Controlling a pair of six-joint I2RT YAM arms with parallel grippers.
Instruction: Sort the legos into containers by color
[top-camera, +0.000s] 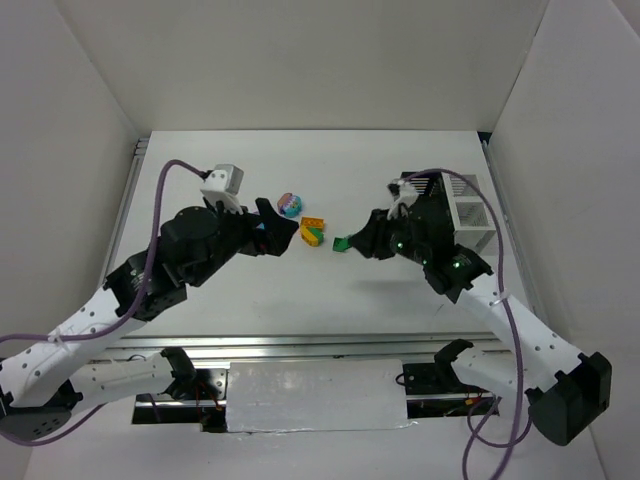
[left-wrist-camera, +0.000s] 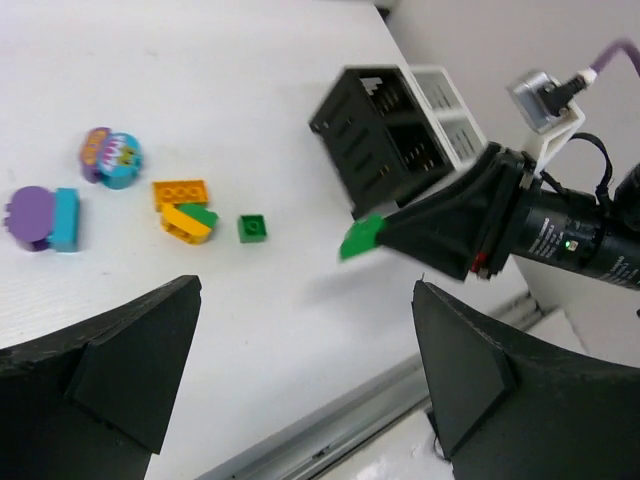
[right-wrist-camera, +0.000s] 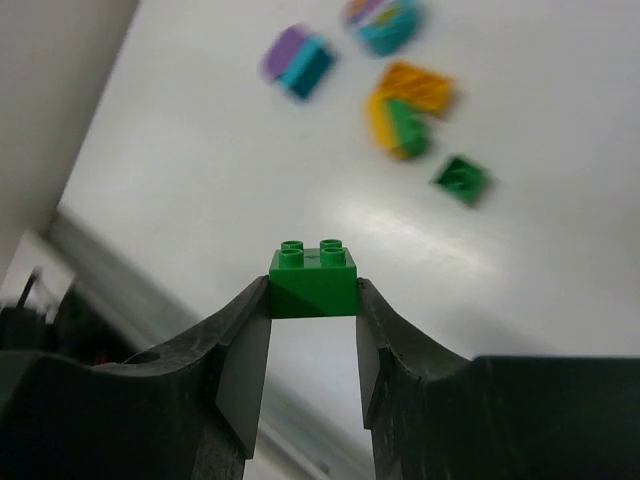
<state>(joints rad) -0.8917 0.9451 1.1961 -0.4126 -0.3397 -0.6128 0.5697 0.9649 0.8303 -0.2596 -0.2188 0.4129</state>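
White walls close the scene on three sides, and a white counter (top-camera: 330, 290) lies between them, with both arms reaching toward its middle. The right gripper (right-wrist-camera: 312, 292) is pinching a green brick (right-wrist-camera: 312, 283) between its two fingers. The brick's studs point upward, and it is held above the counter, where its shadow falls just under it. The left gripper (left-wrist-camera: 300, 385) is spread wide with nothing between its fingers, and it hangs over the counter facing the right one. The other legos lie loose on the counter between the two grippers and a little further back. On the left side there is a purple and teal pair (left-wrist-camera: 45, 217), and near it a rounded piece (left-wrist-camera: 110, 158) in purple, pink and teal. More to the middle lies an orange brick (left-wrist-camera: 180, 191). It touches a yellow brick (left-wrist-camera: 180, 224) that carries a small green one. Just beside these, but apart from them, lies a flat green brick (left-wrist-camera: 252, 228). A black bin (left-wrist-camera: 385, 140) stands on the counter behind the right gripper, and the white bins (left-wrist-camera: 450, 110) are pressed against its far side. From these views I cannot tell what is inside the bins. In the right wrist view the loose legos are blurred, though their colours can be read.
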